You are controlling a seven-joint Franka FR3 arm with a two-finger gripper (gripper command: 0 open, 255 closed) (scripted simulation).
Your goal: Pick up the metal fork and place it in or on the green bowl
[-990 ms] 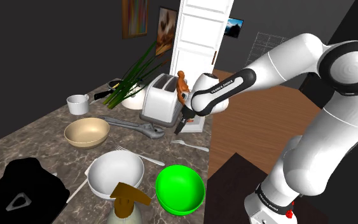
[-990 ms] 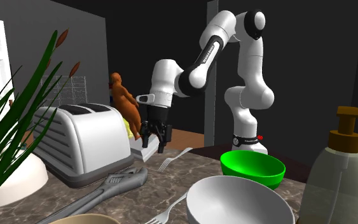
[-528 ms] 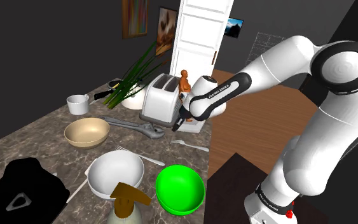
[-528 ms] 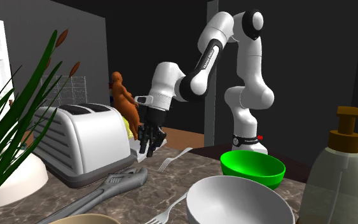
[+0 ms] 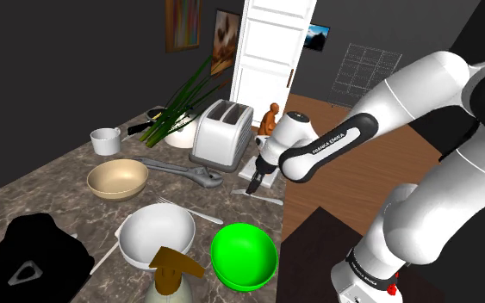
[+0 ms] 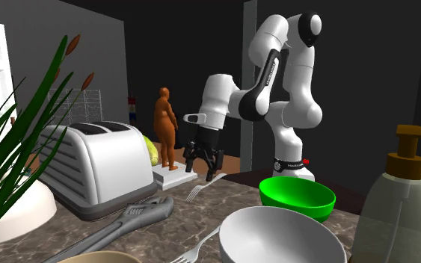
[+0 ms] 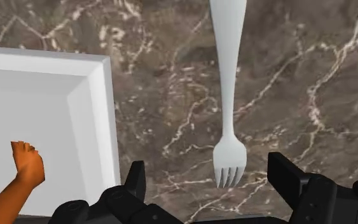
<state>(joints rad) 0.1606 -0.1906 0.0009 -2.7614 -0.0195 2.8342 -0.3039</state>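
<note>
A pale fork (image 7: 228, 83) lies flat on the marbled counter, its tines pointing at my gripper (image 7: 212, 184). The gripper is open and hovers just over the tine end, with both black fingers (image 7: 285, 181) wide of the fork and not touching it. In the shoulder view the gripper (image 5: 255, 182) hangs over the fork (image 5: 264, 198) near the counter's right edge. The green bowl (image 5: 244, 255) sits at the front edge, nearer the stand. In the second exterior view the fork (image 6: 205, 187) lies just below the gripper (image 6: 204, 166), left of the green bowl (image 6: 297, 196).
An orange figurine (image 5: 271, 116) on a white base (image 7: 44, 127) stands right beside the gripper. A toaster (image 5: 221, 132), a wrench (image 5: 183, 170), a tan bowl (image 5: 117, 178), a white bowl (image 5: 156, 234) with a second fork (image 5: 189, 209), and a soap bottle (image 5: 173, 274) crowd the counter.
The gripper has swung away from the toaster to the shoulder view's right and come down over the fork. The figurine, which leaned against the toaster, now stands upright farther from it.
</note>
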